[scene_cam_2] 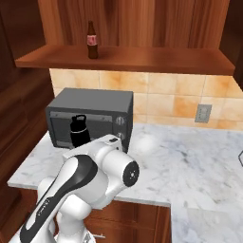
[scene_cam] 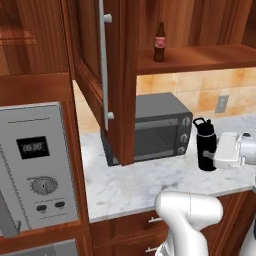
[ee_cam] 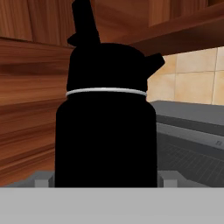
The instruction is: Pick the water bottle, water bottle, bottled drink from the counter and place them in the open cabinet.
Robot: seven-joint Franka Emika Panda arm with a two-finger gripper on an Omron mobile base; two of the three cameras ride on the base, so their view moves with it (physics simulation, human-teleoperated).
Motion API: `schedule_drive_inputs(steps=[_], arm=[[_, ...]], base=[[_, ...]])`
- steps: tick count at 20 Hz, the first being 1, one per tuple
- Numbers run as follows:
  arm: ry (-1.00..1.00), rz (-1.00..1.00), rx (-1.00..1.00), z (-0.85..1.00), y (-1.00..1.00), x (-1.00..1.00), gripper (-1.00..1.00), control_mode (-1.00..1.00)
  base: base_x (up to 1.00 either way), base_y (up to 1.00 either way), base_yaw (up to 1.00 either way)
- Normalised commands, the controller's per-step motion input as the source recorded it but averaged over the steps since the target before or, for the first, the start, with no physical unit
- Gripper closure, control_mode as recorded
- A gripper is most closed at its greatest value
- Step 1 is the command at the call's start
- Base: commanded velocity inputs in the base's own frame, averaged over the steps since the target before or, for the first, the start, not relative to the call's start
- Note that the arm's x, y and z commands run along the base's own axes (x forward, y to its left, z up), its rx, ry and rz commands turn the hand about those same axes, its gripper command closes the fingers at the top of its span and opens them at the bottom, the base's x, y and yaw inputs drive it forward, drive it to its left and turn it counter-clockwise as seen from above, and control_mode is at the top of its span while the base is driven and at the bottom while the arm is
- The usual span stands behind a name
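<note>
One water bottle (scene_cam: 205, 144) stands on your bench (scene_cam: 130, 187) by the toaster oven (scene_cam: 155, 127), your end effector (scene_cam: 216, 159) closed around it; the bottled drink (scene_cam: 159, 42) sits on the cabinet shelf (scene_cam: 200, 57).

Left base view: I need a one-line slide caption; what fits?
Gripper around a black water bottle on the marble counter, brown bottled drink already on the cabinet shelf.
</note>
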Motion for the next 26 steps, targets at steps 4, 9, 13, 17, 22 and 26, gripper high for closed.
schedule_drive_inputs(steps=[4, 9, 13, 17, 22, 26], arm=[[0.0, 0.0, 0.0, 0.0, 0.0, 0.0, 1.0, 1.0], [0.0, 0.0, 0.0, 0.0, 0.0, 0.0, 1.0, 1.0], [0.0, 0.0, 0.0, 0.0, 0.0, 0.0, 1.0, 1.0], [0.0, 0.0, 0.0, 0.0, 0.0, 0.0, 1.0, 1.0], [0.0, 0.0, 0.0, 0.0, 0.0, 0.0, 1.0, 1.0], [0.0, 0.0, 0.0, 0.09, 0.0, 0.0, 1.0, -1.0]], base=[[0.34, -0.14, 0.02], [0.17, -0.03, 0.0], [0.0, 0.0, 0.0], [0.0, 0.0, 0.0], [0.0, 0.0, 0.0], [0.0, 0.0, 0.0]])
